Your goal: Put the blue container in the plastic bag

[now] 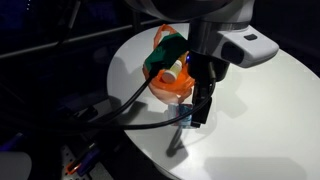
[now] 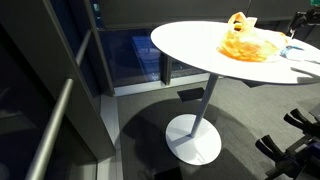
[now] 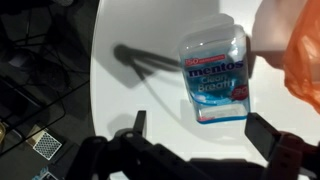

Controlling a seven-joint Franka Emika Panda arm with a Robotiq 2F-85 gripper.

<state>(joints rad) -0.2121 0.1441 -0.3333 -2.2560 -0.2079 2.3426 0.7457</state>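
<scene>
plastic bag (image 1: 163, 88): partly behind the arm (image 1: 200, 20) in an exterior view, cut by the right edge in wrist view | blue container (image 3: 215, 75): small print blurred | bench (image 2: 200, 45): far side cut off in an exterior view | gripper (image 3: 203, 130): body dark, lost at the bottom edge

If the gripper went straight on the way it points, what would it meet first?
Likely the blue container lying on the white table, framed between the open fingers; depth is unclear.

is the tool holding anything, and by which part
Nothing is held: the tool is open above the blue container, which lies on the table.
</scene>
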